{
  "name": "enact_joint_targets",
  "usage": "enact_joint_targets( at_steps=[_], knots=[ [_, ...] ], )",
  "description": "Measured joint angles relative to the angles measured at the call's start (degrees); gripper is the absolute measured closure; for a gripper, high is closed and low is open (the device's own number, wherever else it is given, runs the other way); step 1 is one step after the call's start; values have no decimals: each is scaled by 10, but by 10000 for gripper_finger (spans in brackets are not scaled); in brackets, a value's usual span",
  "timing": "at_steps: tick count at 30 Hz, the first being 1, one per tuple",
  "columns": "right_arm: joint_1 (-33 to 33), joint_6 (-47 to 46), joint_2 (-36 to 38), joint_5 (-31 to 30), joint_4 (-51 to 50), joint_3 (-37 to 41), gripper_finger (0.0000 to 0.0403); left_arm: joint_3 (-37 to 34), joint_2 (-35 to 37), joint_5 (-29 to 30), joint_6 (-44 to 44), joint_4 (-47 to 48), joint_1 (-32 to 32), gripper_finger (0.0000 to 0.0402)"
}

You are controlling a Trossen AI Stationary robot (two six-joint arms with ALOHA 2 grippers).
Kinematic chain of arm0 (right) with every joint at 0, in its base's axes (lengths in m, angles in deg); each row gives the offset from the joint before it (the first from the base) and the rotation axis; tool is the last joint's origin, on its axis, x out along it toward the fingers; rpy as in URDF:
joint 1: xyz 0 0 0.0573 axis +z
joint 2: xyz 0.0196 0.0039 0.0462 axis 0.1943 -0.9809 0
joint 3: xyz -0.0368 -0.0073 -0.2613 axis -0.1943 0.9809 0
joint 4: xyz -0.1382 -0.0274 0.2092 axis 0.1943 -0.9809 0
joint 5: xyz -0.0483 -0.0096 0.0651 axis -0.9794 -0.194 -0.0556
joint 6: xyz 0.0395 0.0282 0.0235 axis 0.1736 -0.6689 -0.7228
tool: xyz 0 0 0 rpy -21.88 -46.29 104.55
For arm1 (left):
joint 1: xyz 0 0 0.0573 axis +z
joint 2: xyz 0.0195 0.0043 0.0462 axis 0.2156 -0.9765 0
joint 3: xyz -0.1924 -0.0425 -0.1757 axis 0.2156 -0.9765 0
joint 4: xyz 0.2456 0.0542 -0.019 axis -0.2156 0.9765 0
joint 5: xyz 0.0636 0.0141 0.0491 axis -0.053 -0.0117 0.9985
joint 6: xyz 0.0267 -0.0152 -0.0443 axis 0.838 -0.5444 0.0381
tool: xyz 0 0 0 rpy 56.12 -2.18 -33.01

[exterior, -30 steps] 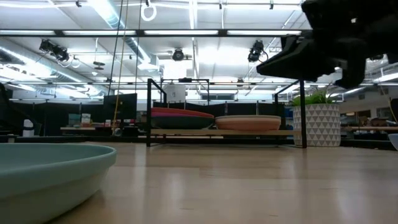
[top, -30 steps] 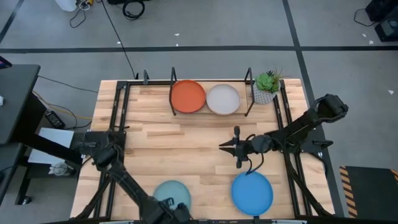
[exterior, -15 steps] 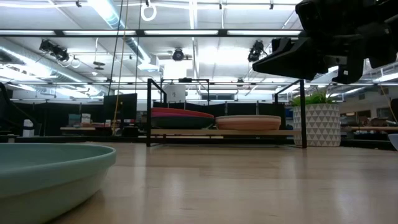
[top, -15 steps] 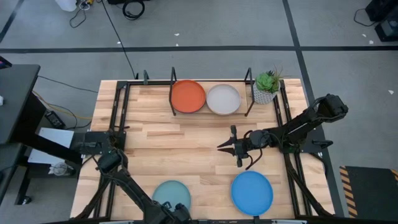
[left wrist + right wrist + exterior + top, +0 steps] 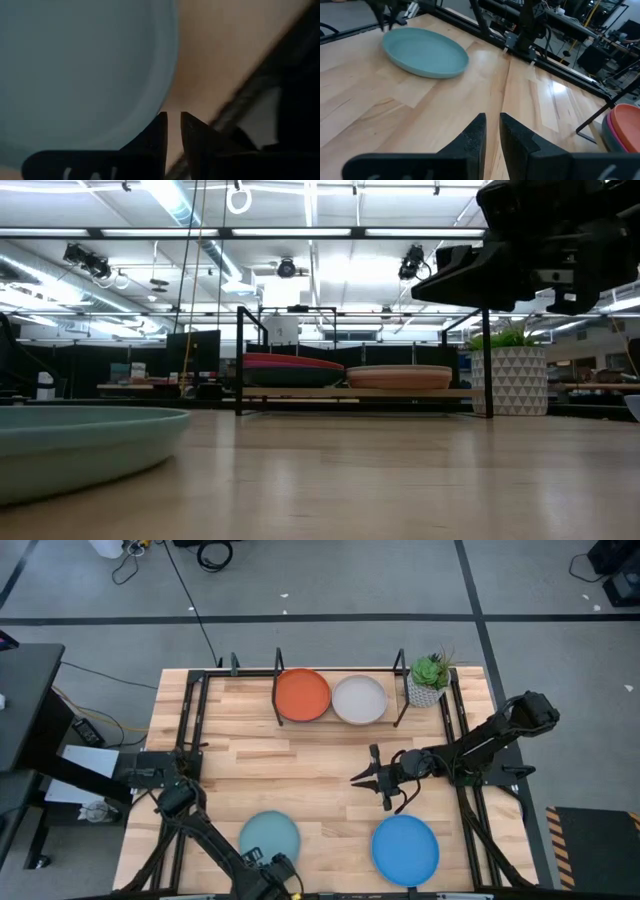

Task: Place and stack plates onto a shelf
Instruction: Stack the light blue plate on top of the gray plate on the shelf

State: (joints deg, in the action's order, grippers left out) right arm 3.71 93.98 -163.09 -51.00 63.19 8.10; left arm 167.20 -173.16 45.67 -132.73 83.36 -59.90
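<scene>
A pale teal plate [image 5: 270, 838] lies flat on the table near its near edge, and it also shows in the left wrist view [image 5: 80, 70] and the right wrist view [image 5: 425, 52]. A bright blue plate [image 5: 405, 848] lies flat to its right. The black rod shelf [image 5: 277, 668] stands at the far edge. It holds an orange-topped stack [image 5: 302, 695] and a cream-topped stack [image 5: 358, 700]. My left gripper [image 5: 274, 863], slightly open, is at the pale teal plate's near-right rim. My right gripper [image 5: 354, 778], slightly open, hangs above mid-table and holds nothing. My left gripper [image 5: 171, 122] points down from above, with its slightly open fingertips right beside the pale teal plate's rim [image 5: 167, 85]. I cannot tell whether they touch it. The plate lies flat on the table.
A small potted plant [image 5: 428, 680] stands right of the shelf. Black frame rails [image 5: 195, 710] run along the table's left and right sides. Bare wood lies between the shelf and the two near plates.
The pale teal plate has shifted a little toward the far edge and still shows only in part in the high view. In the low view it looks lower and flatter than before. My left gripper, which still hides the plate's near-right part, now stands just off its rim.
</scene>
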Motion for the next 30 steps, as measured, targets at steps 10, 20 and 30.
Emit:
enact_joint_targets(
  at_steps=[10,20,30],
  knots=[
    [0,-3,0,0,-5,0,344,0,1,93,59,140,0,347],
    [0,-3,0,1,-8,0,344,0,1,133,119,186,14,347],
    [0,-3,0,18,-10,0,344,0,2,176,117,159,9,278]
  ],
)
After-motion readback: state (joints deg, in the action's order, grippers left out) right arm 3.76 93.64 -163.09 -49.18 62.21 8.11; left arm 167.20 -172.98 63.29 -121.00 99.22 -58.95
